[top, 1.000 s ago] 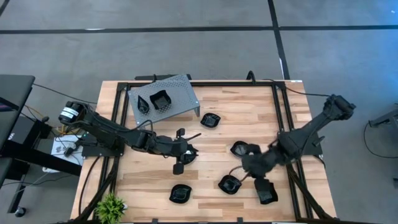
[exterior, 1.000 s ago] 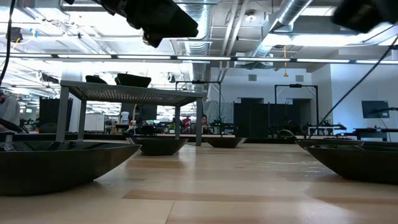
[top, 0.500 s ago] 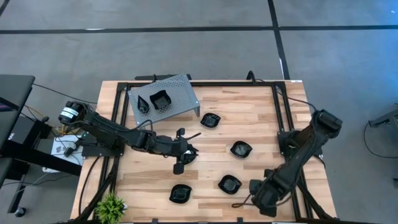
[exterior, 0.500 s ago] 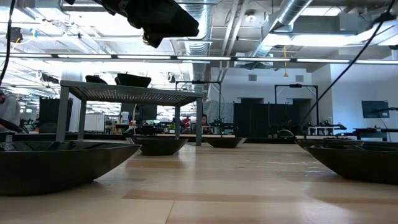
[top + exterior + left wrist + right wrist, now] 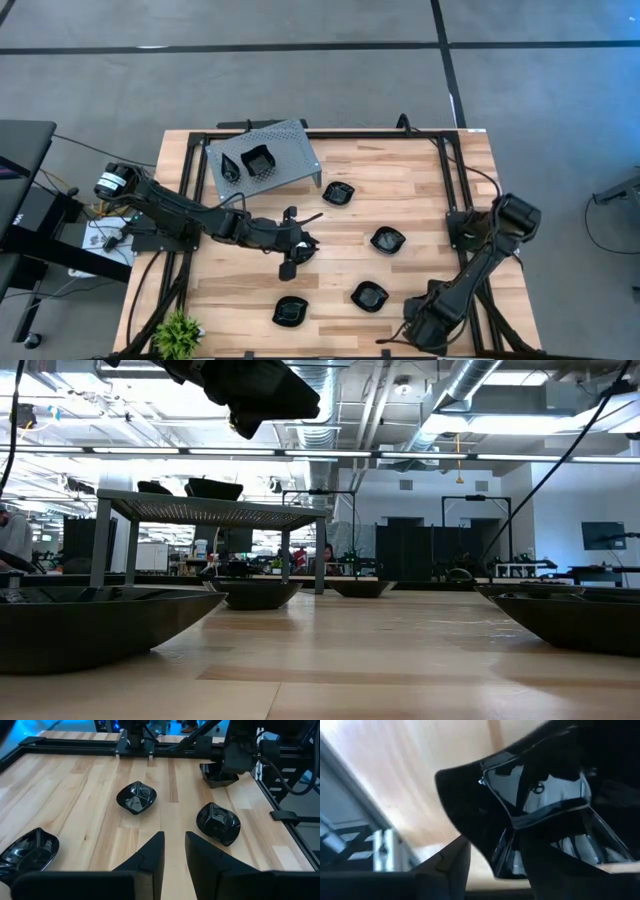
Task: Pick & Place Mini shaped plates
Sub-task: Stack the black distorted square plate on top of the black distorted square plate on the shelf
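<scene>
Several glossy black mini plates lie flat on the wooden table: (image 5: 338, 193), (image 5: 387, 240), (image 5: 369, 295), (image 5: 291, 311). Two more sit on top of the grey perforated stand (image 5: 290, 150). My left gripper (image 5: 303, 245) hovers over the middle of the table, open by a narrow gap (image 5: 174, 850), with nothing between its fingers. My right gripper (image 5: 425, 322) is down at the near right corner, closing on a squarish plate (image 5: 540, 795) that fills its wrist view. From above, the arm hides that plate. My right gripper is closing on the squarish plate at a corner of its rim (image 5: 502, 857), which reaches down between the two fingers (image 5: 451, 865). The plate sits tilted in the wrist view. Whether it is lifted off the table cannot be seen, because the arm covers it from above.
A black metal frame (image 5: 450, 190) runs round the table top and passes close to my right gripper (image 5: 380, 852). A small green plant (image 5: 178, 330) stands at the near left corner. Bare wood lies between the stand and the scattered plates.
My right arm has swung from the middle of the table, beside the plates there, toward the near right corner and come down over the squarish plate that lay there. The other plates have stayed where they were.
</scene>
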